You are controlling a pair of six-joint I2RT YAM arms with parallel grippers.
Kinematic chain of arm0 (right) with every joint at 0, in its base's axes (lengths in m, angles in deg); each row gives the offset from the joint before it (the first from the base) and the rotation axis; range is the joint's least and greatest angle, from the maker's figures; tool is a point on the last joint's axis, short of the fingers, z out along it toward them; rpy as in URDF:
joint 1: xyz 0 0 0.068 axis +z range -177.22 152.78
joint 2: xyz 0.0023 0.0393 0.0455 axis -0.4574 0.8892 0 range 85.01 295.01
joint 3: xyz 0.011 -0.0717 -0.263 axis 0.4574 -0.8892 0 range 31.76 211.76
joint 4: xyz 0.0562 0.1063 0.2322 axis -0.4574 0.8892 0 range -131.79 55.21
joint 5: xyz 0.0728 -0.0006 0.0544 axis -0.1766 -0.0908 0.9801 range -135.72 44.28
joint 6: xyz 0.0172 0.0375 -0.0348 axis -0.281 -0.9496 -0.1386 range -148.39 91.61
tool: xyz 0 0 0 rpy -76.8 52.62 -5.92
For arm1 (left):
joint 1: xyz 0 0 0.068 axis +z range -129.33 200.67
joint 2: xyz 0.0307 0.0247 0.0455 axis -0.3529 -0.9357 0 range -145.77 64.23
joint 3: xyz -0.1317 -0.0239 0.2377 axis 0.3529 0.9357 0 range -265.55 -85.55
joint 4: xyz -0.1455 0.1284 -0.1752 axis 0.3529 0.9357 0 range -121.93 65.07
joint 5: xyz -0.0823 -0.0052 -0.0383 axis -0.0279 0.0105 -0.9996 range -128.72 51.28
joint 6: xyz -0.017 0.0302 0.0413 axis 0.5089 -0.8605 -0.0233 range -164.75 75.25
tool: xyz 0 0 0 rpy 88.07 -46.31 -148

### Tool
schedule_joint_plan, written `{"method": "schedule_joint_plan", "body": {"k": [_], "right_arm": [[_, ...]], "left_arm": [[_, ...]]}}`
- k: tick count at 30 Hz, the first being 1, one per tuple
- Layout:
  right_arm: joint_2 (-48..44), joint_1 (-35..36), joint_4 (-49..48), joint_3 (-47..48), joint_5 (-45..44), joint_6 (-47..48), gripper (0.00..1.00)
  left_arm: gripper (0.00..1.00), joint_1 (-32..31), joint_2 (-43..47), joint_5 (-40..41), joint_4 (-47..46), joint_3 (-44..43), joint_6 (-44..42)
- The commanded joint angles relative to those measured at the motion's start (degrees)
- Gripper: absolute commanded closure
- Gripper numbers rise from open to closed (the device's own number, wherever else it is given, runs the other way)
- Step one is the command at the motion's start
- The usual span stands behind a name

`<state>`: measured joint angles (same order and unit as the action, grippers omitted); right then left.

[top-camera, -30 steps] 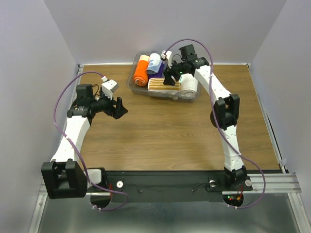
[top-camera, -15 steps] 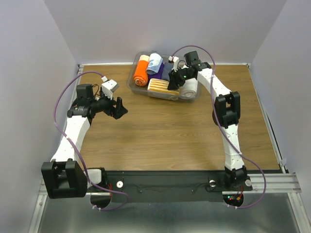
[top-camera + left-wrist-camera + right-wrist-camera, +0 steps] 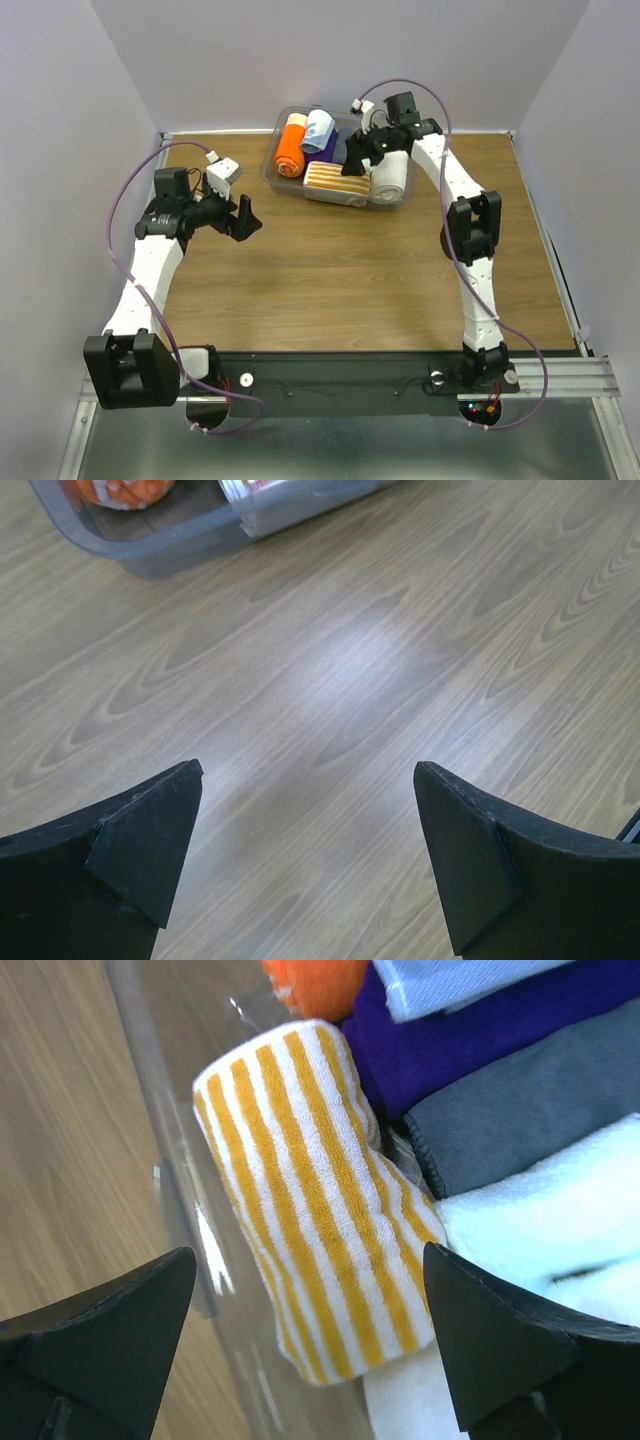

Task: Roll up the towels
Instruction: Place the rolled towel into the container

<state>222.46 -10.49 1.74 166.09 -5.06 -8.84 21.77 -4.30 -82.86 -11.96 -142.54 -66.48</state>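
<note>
Left tool, spread, hovers over open tabletop. Right tool, spread, hangs over the bin at the far edge: one striped towel against its near wall, one pale blue towel behind.

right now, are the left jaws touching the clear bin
Apart. The top external view shows bare table between the left gripper and the clear bin.

Between the right jaws, the striped towel is looped terry cloth, its bin clear glossy plastic. Ahead of the left jaws, the table is smooth wood grain.
</note>
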Motion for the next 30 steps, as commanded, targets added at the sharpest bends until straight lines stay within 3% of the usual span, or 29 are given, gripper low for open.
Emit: {"method": "schedule_joint_plan", "body": {"k": [1, 7, 12, 17, 22, 27, 30], "right_arm": [[-10.78, -1.87, -2.39, 0.6, -1.64, -5.73, 0.0], [-24.84, -3.02, -2.48, -7.48, -10.14, -11.8, 0.0], [-39.24, -3.02, -2.92, -27.24, -19.38, -19.02, 0.0], [-55.6, -3.2, -5.73, -47.63, -23.79, -24.29, 0.0], [-66.77, -5.21, -8.81, -68.44, -22.21, -26.67, 0.0], [-74.24, -7.94, -9.87, -76.83, -21.06, -25.53, 0.0], [-76.0, -9.0, -10.21, -79.64, -19.75, -25.88, 0.0]], "left_arm": [[0.01, -0.05, 0.16, 1.59, 3.23, -7.25, 0.11], [0.01, -0.05, -1.69, 4.59, 6.83, -14.37, 3.81], [0.01, -0.05, -2.48, 9.5, 8.42, -17.01, 5.04], [0.01, -0.93, 0.15, 11.96, 6.84, -13.42, 6.01], [0.01, -10.06, 4.27, 20.4, 4.03, -3.69, 6.53], [0.01, -12.7, 9.81, 22.16, 2.09, 5.21, 5.66], [0.01, -13.85, 10.35, 23.83, 2.62, 5.75, 5.12]]}}
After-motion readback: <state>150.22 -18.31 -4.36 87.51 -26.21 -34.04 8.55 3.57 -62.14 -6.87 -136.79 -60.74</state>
